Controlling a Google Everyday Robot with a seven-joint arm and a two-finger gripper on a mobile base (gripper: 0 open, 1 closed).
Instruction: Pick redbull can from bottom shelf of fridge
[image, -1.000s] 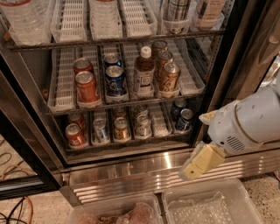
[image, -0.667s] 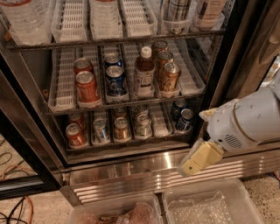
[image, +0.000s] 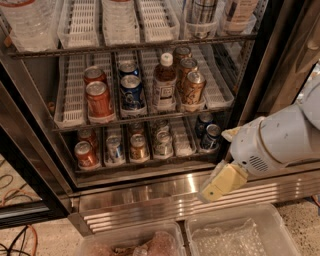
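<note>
The fridge (image: 150, 192) stands open in front of me, showing its ribbed steel base. The bottom shelf (image: 145, 164) holds a row of cans in white lane dividers. The redbull can (image: 114, 149) is slim, silver and blue, and stands second from the left between a red-orange can (image: 85, 154) and a gold-orange can (image: 138, 146). My gripper (image: 214, 189) hangs from the white arm at the right. It is outside the fridge, in front of the steel base, below and well to the right of the redbull can, and holds nothing.
A silver can (image: 162, 142) and two dark blue cans (image: 210, 136) stand further right on the bottom shelf. The rack above holds soda cans and a bottle (image: 164, 85). The black door frame (image: 260, 65) is at the right. Two clear plastic bins (image: 240, 232) sit on the floor below.
My gripper has drifted slightly to the left in front of the steel base. The cans have not moved.
</note>
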